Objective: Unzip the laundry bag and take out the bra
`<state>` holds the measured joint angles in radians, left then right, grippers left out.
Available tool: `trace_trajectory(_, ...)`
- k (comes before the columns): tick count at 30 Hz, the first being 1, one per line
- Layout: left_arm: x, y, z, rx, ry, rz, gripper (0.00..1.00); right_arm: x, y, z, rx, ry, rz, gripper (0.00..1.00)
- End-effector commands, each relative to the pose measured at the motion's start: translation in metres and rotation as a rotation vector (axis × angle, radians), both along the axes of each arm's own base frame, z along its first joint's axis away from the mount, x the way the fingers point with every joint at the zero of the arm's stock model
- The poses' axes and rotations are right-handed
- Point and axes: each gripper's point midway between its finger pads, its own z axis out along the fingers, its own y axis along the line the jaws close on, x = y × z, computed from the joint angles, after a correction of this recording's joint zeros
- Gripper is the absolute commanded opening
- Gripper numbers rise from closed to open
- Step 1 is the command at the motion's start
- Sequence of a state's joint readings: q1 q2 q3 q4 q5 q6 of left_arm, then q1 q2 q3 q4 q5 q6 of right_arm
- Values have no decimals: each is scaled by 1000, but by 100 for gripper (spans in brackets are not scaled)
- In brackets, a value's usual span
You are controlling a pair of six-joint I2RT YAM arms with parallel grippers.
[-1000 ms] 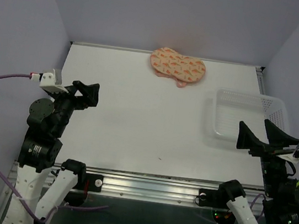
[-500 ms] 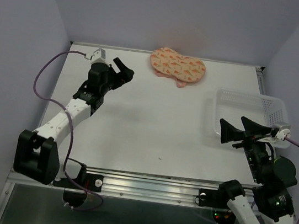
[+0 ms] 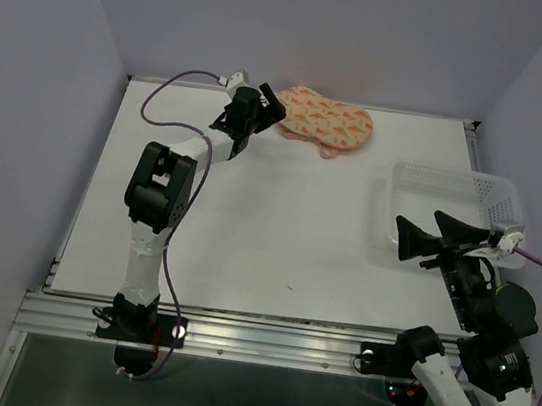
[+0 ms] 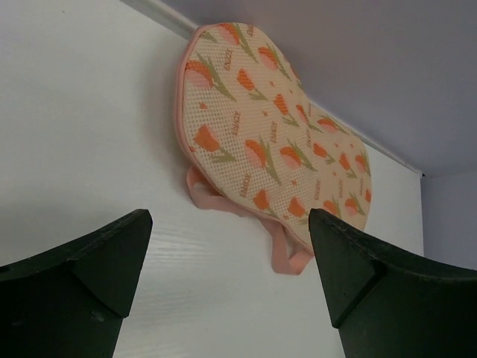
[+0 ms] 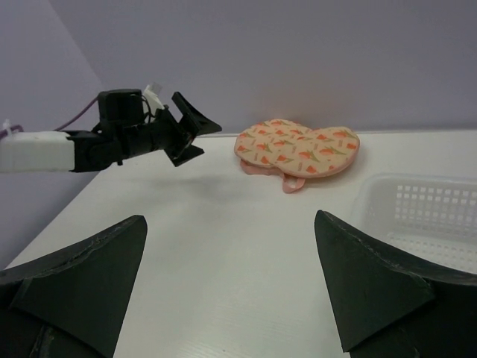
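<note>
The laundry bag (image 3: 323, 121) lies flat and closed at the table's far edge, peach-pink with orange-red and green marks. It also shows in the left wrist view (image 4: 268, 134) and the right wrist view (image 5: 298, 153). A pink loop (image 4: 287, 257) sticks out from its near edge. The bra is hidden. My left gripper (image 3: 261, 113) is open and empty just left of the bag, close to the table; the bag lies ahead between the fingers (image 4: 227, 224). My right gripper (image 3: 428, 237) is open and empty at the near right, facing the bag from afar (image 5: 229, 220).
A clear plastic mesh basket (image 3: 447, 172) stands at the right side of the table, just behind my right gripper; its corner shows in the right wrist view (image 5: 417, 216). The back wall rises directly behind the bag.
My left arm has stretched out from the near left to the far edge, ending beside the bag. My right gripper sank and shifted left a little, then held still.
</note>
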<state>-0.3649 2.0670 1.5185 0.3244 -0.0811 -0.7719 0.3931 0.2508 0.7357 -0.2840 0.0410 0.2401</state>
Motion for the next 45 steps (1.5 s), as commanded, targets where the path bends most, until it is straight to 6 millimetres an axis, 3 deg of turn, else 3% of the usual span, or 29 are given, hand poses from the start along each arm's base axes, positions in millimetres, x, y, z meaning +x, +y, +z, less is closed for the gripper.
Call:
trace_trajectory(1,31,-4,1,20,-46,20,99,1,8,1,-8,-5,36,100)
trace_trajectory(2,37,-6,6,18,-60,21,99,2,8,1,-12,-3,36,100)
trace_trajectory(4,43,-8,-13,36,-33,20,99,6,9,-1,-23,9,35,100)
trace_trajectory(9,56,-17,-26,35,-30,0,99,6,17,-5,-34,21,74,100)
trace_trajectory(10,58,-18,-41,38,-11,-5,99,6,18,-6,-34,24,78,100)
trace_trajectory(12,64,-22,-42,29,-18,-12,99,6,18,-8,-35,25,82,100)
trace_trajectory(13,66,-24,-52,31,-7,-19,99,5,19,-9,-36,25,85,100)
trace_trajectory(22,82,-38,-59,-26,-56,-47,90,-1,18,-7,-31,23,97,100)
trace_trajectory(26,89,-43,-61,-50,-65,-49,78,-5,16,-5,-35,20,91,100)
trace_trajectory(28,89,-41,-67,-56,-58,-43,63,-6,15,-4,-37,21,89,100)
trace_trajectory(29,87,-41,-70,-58,-54,-45,48,-7,14,-4,-38,19,88,100)
trace_trajectory(32,84,-39,-63,-54,-71,-45,26,-7,14,-4,-36,20,86,100)
trace_trajectory(33,81,-36,-67,-43,-60,-44,11,-7,14,-4,-35,20,87,100)
trace_trajectory(35,73,-30,-64,-24,-60,-42,0,-8,15,-5,-35,25,95,100)
trace_trajectory(36,70,-29,-61,-20,-61,-42,0,-7,15,-4,-33,24,95,100)
trace_trajectory(37,66,-27,-43,-19,-88,-46,0,-9,17,-5,-32,25,106,100)
trace_trajectory(38,56,-23,-58,-1,-54,-50,0,-9,17,-5,-31,25,108,100)
trace_trajectory(42,18,-8,-57,27,-20,-54,0,-11,19,-5,-23,25,119,100)
trace_trajectory(43,9,-5,-35,25,-47,-63,0,-11,20,-7,-21,30,124,100)
trace_trajectory(44,-2,-2,-38,30,-30,-66,0,-11,20,-8,-20,32,124,100)
trace_trajectory(45,-26,7,-63,48,34,-66,0,-9,20,-9,-17,40,122,100)
